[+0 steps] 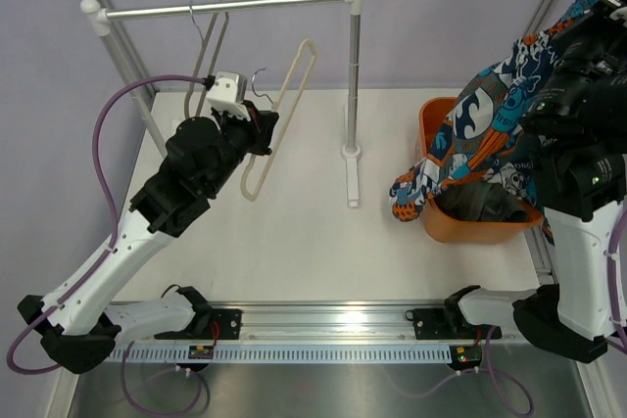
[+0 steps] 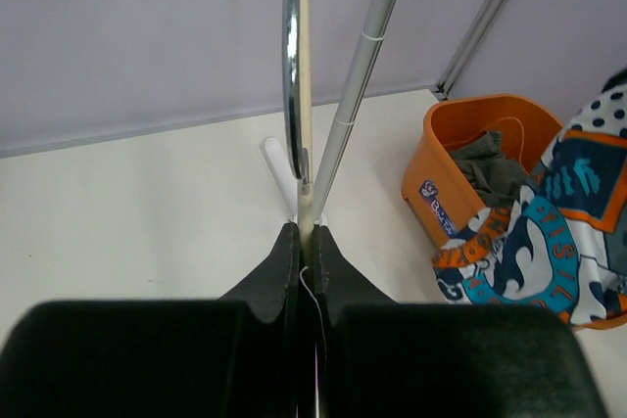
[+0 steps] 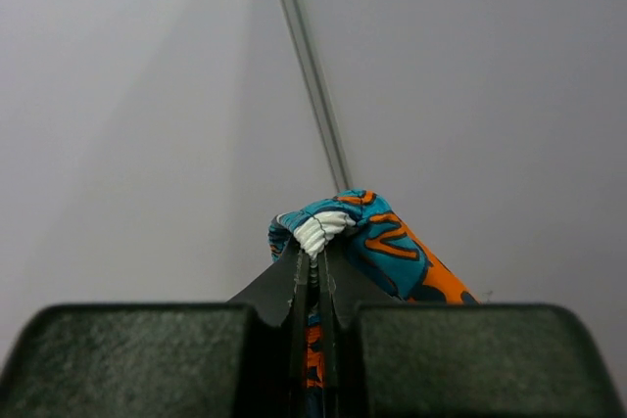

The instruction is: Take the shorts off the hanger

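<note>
Overhead view: the shorts [image 1: 487, 119] ran off the upper right edge and covered part of the orange basket [image 1: 477, 232]. Right wrist view: the right gripper [image 3: 310, 263] hid all but a bunched edge of cloth. Left wrist view: the left gripper [image 2: 306, 242] hid the lower part of the hanger [image 2: 306, 95].

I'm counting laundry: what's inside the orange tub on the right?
Crumpled dark grey cloth lies inside the orange plastic tub. The floppy teal, orange and white printed shorts hang across its opening, covering much of it, so anything beneath them is hidden.
</note>
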You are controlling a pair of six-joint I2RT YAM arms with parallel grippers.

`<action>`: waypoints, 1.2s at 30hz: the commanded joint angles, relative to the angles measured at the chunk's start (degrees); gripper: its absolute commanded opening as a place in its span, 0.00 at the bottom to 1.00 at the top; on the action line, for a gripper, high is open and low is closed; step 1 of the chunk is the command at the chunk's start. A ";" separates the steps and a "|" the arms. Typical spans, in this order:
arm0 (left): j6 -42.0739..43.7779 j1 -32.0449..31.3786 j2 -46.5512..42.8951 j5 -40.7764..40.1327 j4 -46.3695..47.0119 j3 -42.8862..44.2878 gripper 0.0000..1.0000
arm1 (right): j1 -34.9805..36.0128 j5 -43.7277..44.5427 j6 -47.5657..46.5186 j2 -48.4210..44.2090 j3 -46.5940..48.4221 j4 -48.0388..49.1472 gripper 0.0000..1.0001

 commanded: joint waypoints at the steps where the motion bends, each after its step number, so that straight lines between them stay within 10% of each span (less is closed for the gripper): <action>1: -0.30 -0.04 -1.78 1.20 3.39 -0.03 0.00 | -3.83 1.38 5.00 -0.98 -2.64 -2.22 0.00; 9: -0.30 -0.04 -1.78 1.90 2.95 -0.03 0.00 | -21.83 -20.26 31.01 8.56 2.53 -32.41 0.00; 16: 0.05 -0.13 -1.69 1.46 2.25 0.23 0.00 | -34.16 -37.98 45.70 15.89 4.49 -39.15 0.00; 28: 0.05 -0.13 -0.46 0.67 -0.38 2.51 0.00 | -36.19 -50.04 62.59 5.43 -55.76 -12.00 0.00; 36: -0.04 -0.13 0.59 0.50 -4.16 6.03 0.00 | -36.18 -54.78 64.62 12.37 -64.07 -4.69 0.00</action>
